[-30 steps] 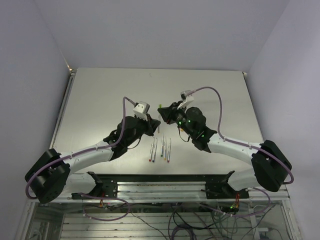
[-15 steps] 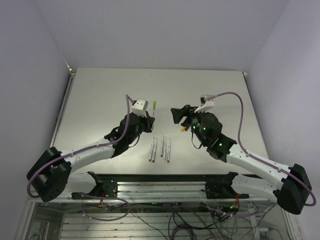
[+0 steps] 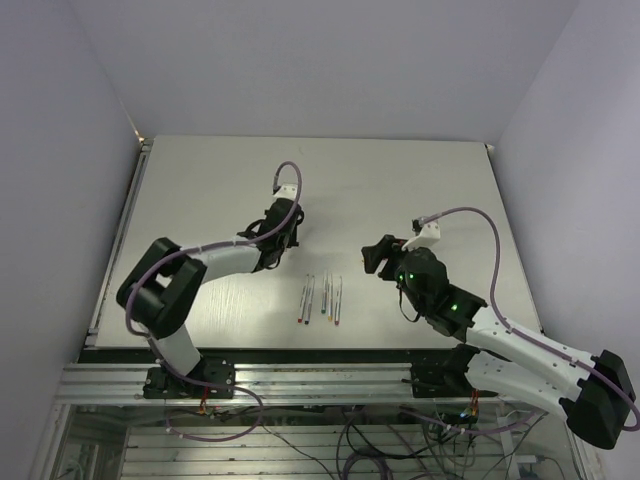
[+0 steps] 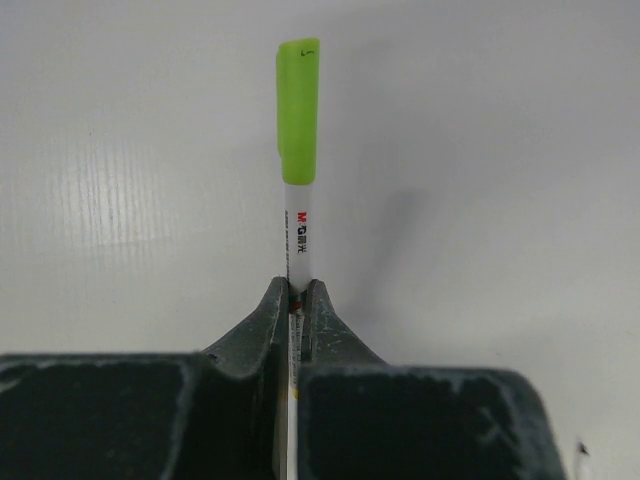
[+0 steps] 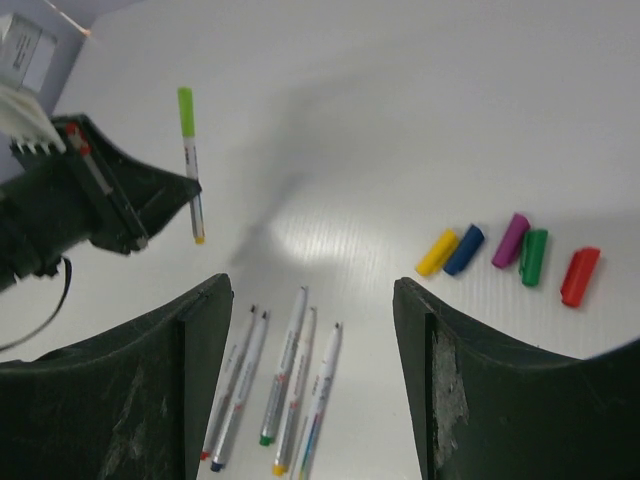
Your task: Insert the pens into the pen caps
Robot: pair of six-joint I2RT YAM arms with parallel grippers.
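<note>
Left gripper (image 4: 297,292): clenching the white barrel of a capped pen (image 4: 299,235), its lime-green cap (image 4: 298,110) pointing toward 12 o'clock in the wrist view.

Right gripper (image 5: 308,300): hanging with jaws spread, grasping nothing.

Step, as judged: one pen is finished and awaiting set-down. The next move is setting the capped pen down on the table.

Count:
- Uncapped pens (image 5: 285,365): five, lying side by side on the table (image 5: 400,120).
- Loose caps (image 5: 510,240): five (yellow, blue, purple, green, red), lying in a row at 2 o'clock from those pens.
</note>
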